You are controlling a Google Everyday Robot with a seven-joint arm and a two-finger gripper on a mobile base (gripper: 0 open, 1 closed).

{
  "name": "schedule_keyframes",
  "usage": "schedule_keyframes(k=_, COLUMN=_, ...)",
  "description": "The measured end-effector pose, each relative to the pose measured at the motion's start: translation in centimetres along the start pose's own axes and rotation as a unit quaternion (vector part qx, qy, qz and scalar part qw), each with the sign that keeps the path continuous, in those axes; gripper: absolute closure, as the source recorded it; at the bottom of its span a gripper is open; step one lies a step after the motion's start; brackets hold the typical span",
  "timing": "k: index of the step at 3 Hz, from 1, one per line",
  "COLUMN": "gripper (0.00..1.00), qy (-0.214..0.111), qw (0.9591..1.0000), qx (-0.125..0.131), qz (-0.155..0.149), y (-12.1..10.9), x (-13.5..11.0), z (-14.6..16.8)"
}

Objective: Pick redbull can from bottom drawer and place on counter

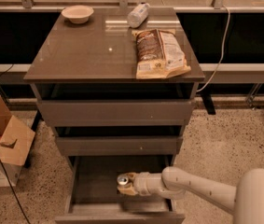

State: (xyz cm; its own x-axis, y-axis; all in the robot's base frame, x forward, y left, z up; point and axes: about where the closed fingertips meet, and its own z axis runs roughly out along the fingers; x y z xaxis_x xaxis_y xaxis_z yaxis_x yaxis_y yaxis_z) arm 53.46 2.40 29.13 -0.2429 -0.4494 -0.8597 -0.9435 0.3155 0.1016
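Bottom drawer [92, 191]: redbull can [122, 179] at gripper [126, 188]

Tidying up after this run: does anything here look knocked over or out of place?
A plastic bottle lies on its side at the back of the counter, so it looks tipped over. Nothing looks spilled. The gripper is in the bottom drawer, at the can.

counter [89, 55]: bowl [77, 13] back-left; clear plastic bottle [138, 14] on its side at back edge; snack bag [160, 52] flat on right half; gripper [125, 186] low in bottom drawer [94, 188], at redbull can [123, 179]
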Motion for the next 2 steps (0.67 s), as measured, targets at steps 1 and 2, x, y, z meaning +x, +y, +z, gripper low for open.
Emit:
schedule_keyframes(k=1, gripper=1.0, qy=-0.037, qw=0.9924, qx=-0.035, qz=-0.112, y=1.1, x=-5.3, z=-5.6)
schedule_keyframes(k=2, gripper=1.0, qy=-0.057, qw=0.97, qx=-0.078, qz=-0.223, y=3.7, x=-10.2, z=-12.0)
